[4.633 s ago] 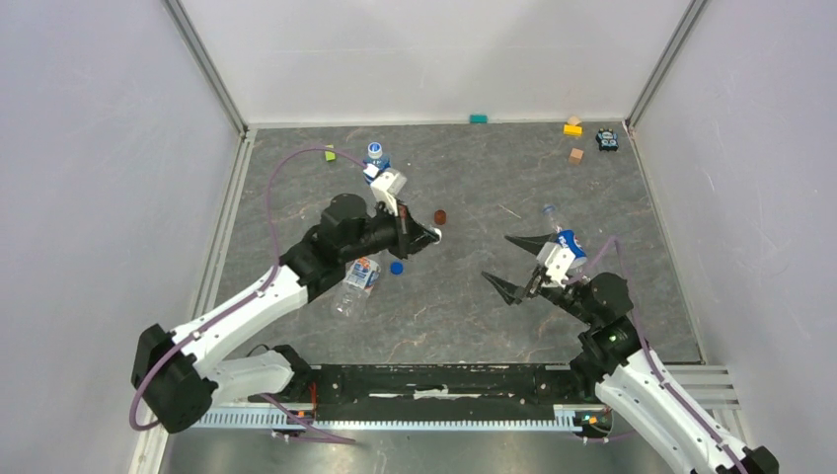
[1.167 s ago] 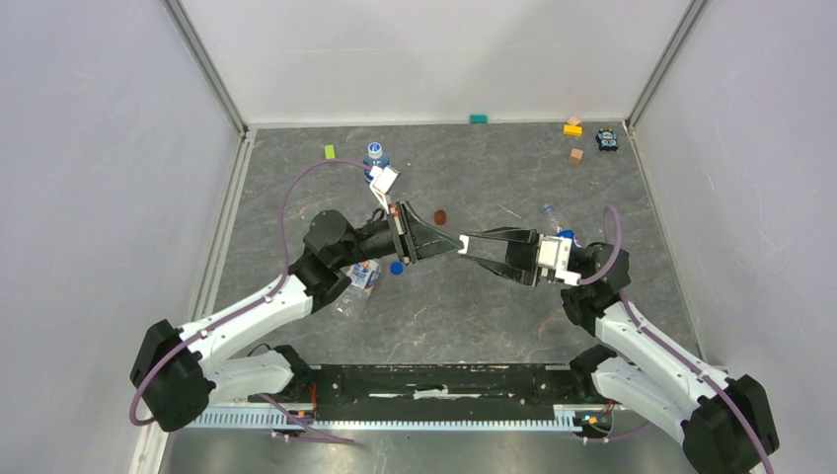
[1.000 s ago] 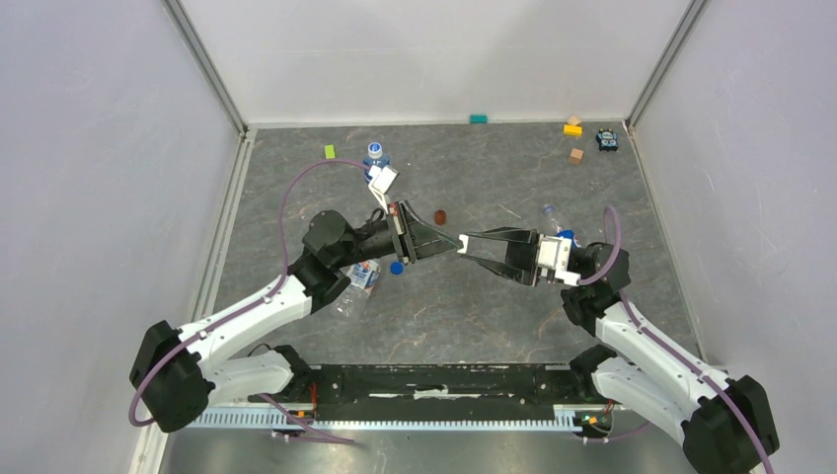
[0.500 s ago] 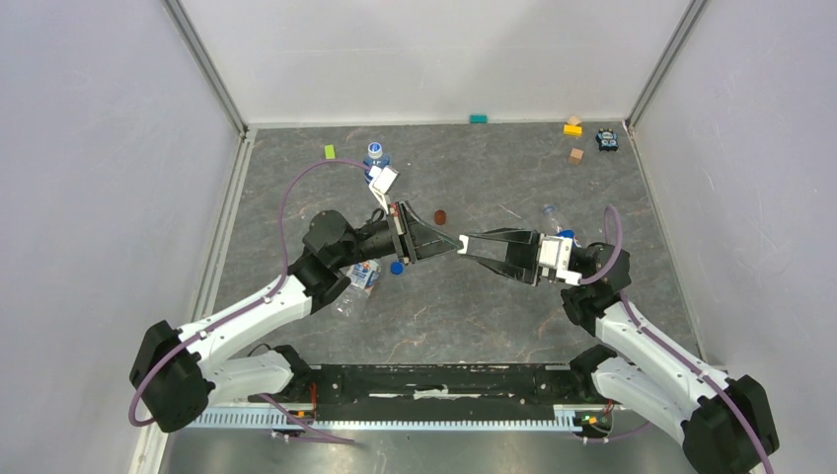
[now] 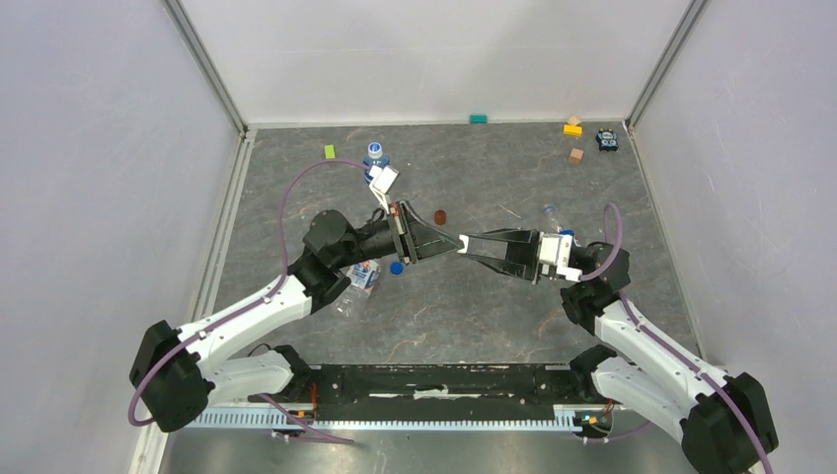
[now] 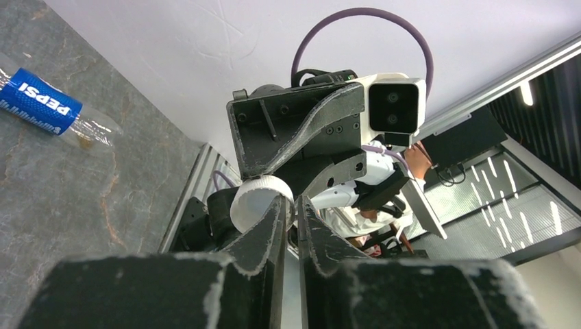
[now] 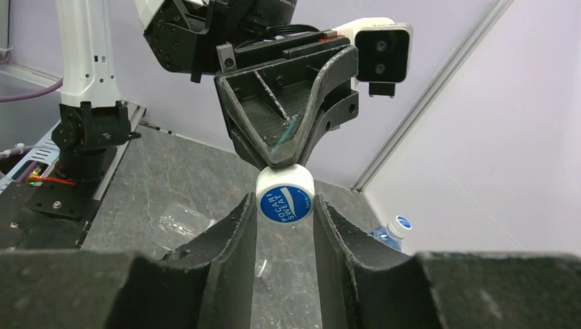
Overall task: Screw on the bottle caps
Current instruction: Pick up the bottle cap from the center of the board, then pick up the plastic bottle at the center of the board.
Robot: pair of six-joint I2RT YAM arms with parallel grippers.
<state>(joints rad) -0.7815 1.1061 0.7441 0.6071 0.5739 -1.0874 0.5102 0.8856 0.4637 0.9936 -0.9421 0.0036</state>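
Observation:
My two grippers meet tip to tip above the middle of the table. A white bottle cap [image 7: 286, 197] with a blue printed top sits between my right gripper's [image 7: 284, 205] fingers, which touch its sides. My left gripper [image 6: 289, 205] has its tips at the cap's [image 6: 253, 203] rim, jaws a narrow slit apart. One capped bottle [image 5: 375, 158] stands at the back. A second bottle [image 5: 357, 281] lies under my left arm. A third, blue-labelled one [image 6: 41, 103] lies behind my right gripper [image 5: 464, 242]. A solid blue cap [image 5: 396, 267] lies on the table.
A dark red-brown disc [image 5: 440, 216] lies just behind the grippers. Small blocks sit along the back: green [image 5: 330, 151], teal [image 5: 478, 118], yellow [image 5: 572, 127], tan [image 5: 575, 155], plus a black toy [image 5: 607, 140]. White walls enclose three sides.
My right jaws have narrowed onto the cap while my left jaws have parted slightly. Both arms have risen and turned, tips now together.

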